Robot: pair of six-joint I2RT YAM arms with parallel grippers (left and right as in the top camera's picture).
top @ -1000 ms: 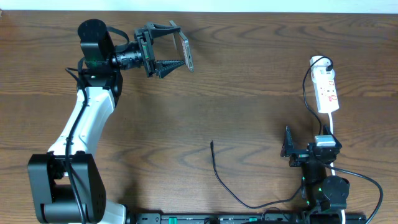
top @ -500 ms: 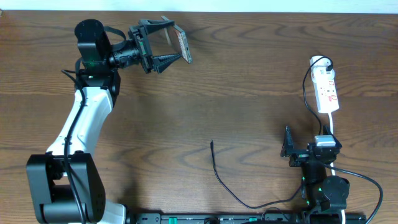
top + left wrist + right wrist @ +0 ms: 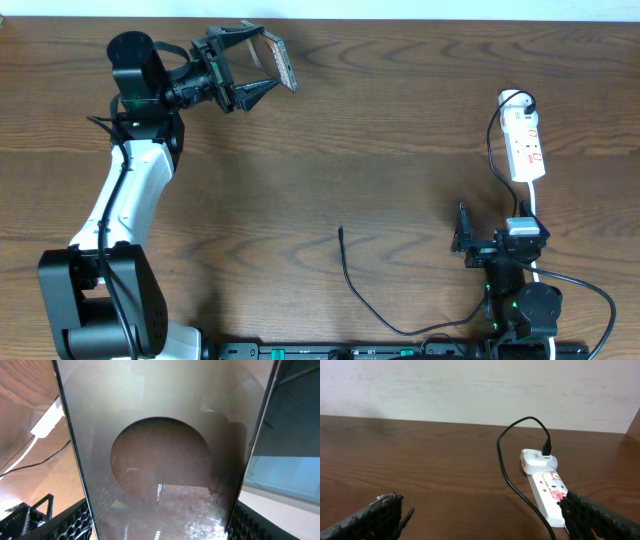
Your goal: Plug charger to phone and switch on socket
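Observation:
My left gripper is shut on the phone and holds it lifted at the far left of the table. In the left wrist view the phone's glossy brownish-grey face fills the frame between my fingers. The charger cable lies at the front middle, its plug tip free on the wood. The white socket strip lies at the far right; it also shows in the right wrist view with a black cable plugged into its end. My right gripper is open and empty near the front edge.
A white plug adapter sits in the strip's far end. A pale wall runs behind the table's back edge. The strip's white cord runs toward my right arm.
My left gripper has moved the phone up and to the left, toward the table's back edge, and tilted it. The right arm, cable and socket have not moved.

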